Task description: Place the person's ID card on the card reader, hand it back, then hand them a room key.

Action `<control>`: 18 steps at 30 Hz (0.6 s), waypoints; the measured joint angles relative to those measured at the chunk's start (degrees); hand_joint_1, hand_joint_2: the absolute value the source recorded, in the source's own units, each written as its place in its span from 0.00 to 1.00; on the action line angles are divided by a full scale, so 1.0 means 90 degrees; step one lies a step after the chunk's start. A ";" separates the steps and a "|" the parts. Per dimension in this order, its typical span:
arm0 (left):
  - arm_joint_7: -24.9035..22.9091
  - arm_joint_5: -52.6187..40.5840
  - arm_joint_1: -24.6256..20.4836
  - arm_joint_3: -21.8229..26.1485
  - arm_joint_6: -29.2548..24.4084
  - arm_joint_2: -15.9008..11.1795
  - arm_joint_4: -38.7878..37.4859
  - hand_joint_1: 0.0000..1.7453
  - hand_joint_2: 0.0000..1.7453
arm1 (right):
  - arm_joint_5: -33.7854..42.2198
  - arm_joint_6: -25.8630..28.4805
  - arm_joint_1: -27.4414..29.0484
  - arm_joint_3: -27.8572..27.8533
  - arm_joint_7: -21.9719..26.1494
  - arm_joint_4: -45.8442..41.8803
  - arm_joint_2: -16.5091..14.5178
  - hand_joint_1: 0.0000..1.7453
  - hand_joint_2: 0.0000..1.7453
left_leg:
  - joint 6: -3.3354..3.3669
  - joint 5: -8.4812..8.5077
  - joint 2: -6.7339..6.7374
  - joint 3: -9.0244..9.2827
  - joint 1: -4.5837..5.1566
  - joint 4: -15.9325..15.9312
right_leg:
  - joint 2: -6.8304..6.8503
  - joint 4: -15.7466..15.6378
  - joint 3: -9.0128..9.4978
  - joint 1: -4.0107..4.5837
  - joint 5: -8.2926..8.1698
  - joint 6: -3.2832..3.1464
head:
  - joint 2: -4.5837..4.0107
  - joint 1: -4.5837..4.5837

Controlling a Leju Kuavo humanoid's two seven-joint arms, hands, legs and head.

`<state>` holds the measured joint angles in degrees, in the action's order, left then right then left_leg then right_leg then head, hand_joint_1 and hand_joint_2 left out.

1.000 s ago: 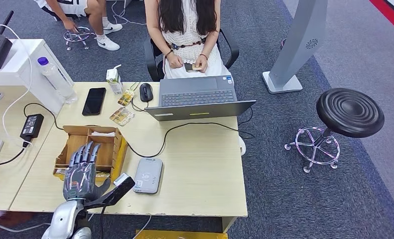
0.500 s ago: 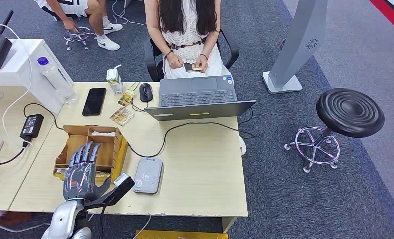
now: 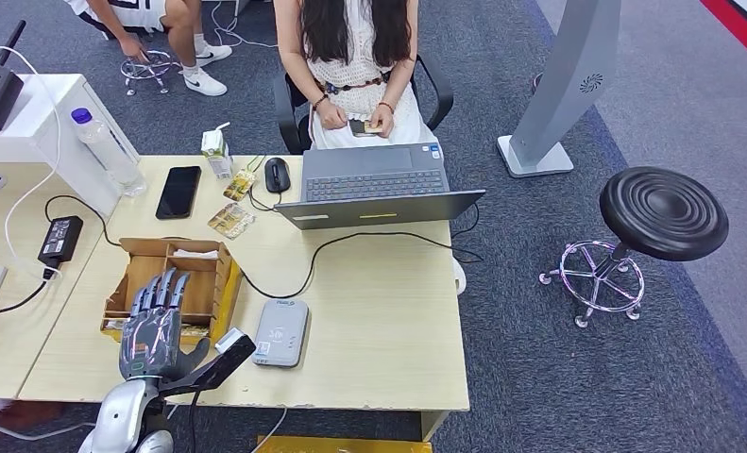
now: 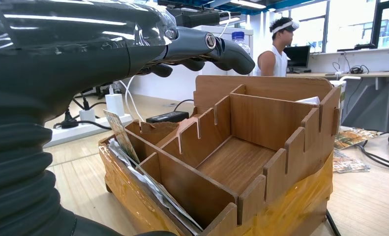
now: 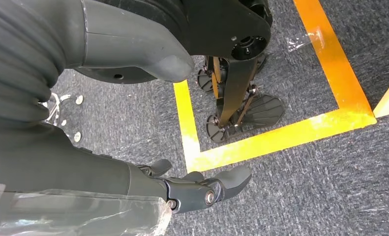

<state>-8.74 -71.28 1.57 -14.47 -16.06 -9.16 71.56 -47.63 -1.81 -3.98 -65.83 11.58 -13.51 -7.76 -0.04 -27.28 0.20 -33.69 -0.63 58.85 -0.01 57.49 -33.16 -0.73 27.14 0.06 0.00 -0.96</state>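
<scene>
while the id card [image 3: 363, 126] sits in the person's hands at top centre, waiting: left hand [image 3: 152, 326] flat, fingers apart, empty, lower left beside card reader [image 3: 280, 332]; right hand [image 5: 202, 189] loosely apart, empty. next: reaching to take the card.

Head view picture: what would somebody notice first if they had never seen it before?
Probably the grey left robot hand, held flat with fingers spread over the wooden divider box near the desk's front edge. Just right of the box lies the grey card reader, with nothing on it. Across the desk, behind an open laptop, a person sits in a chair holding a small card in both hands.
</scene>
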 joint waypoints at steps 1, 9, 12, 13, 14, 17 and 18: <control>0.0000 0.0000 0.0000 0.0001 0.0000 0.0000 0.0000 0.00 1.00 | 0.0001 0.0000 0.0000 0.0000 0.0000 0.0000 0.0000 0.00 1.00 | 0.0000 0.0000 0.0000 0.0000 0.0000 0.0000 | 0.0000 0.0000 0.0000 0.0000 0.0000 0.0000 | 0.0000 0.0000; 0.0000 0.0000 0.0000 0.0002 0.0000 0.0000 0.0000 0.00 1.00 | 0.0000 0.0000 0.0000 0.0000 0.0000 0.0000 0.0000 0.00 1.00 | 0.0000 0.0000 0.0000 0.0000 0.0000 0.0000 | 0.0000 0.0000 0.0000 0.0000 0.0000 0.0000 | 0.0000 0.0000; 0.0000 0.0000 0.0000 0.0002 0.0000 0.0000 0.0000 0.00 1.00 | 0.0000 0.0000 0.0000 0.0000 0.0000 0.0000 0.0000 0.00 1.00 | 0.0000 0.0000 0.0000 0.0000 0.0000 0.0000 | 0.0000 0.0000 0.0000 0.0000 0.0000 0.0000 | 0.0000 0.0000; 0.0000 0.0000 0.0000 0.0002 -0.0001 0.0000 0.0000 0.00 1.00 | 0.0000 0.0000 0.0000 0.0000 0.0000 0.0000 0.0000 0.00 1.00 | 0.0000 0.0000 0.0000 0.0000 0.0000 0.0000 | 0.0000 0.0000 0.0000 0.0000 0.0000 0.0000 | 0.0000 0.0000; 0.0000 0.0000 0.0000 0.0002 0.0000 0.0000 0.0000 0.00 1.00 | 0.0001 0.0000 0.0000 0.0000 0.0000 0.0000 0.0000 0.00 1.00 | 0.0000 0.0000 0.0000 0.0000 0.0000 0.0000 | 0.0000 0.0000 0.0000 0.0000 0.0000 0.0000 | 0.0000 0.0000; 0.0000 0.0000 0.0000 0.0002 0.0000 0.0000 0.0000 0.00 1.00 | 0.0000 0.0000 0.0000 0.0000 0.0000 0.0000 0.0000 0.00 1.00 | 0.0000 0.0000 0.0000 0.0000 0.0000 0.0000 | 0.0000 0.0000 0.0000 0.0000 0.0000 0.0000 | 0.0000 0.0000; -0.0001 0.0002 0.0000 0.0002 -0.0002 0.0000 0.0000 0.00 1.00 | 0.0000 0.0000 0.0000 0.0000 0.0000 0.0000 0.0000 0.00 1.00 | 0.0000 0.0000 0.0000 0.0000 0.0000 0.0000 | 0.0000 0.0000 0.0000 0.0000 0.0000 0.0000 | 0.0000 0.0000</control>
<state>-8.75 -71.26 1.57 -14.45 -16.08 -9.16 71.56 -47.63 -1.81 -3.98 -65.83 11.58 -13.51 -7.76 -0.04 -27.28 0.20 -33.69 -0.63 58.85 -0.01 57.49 -33.16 -0.73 27.14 0.06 0.00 -0.96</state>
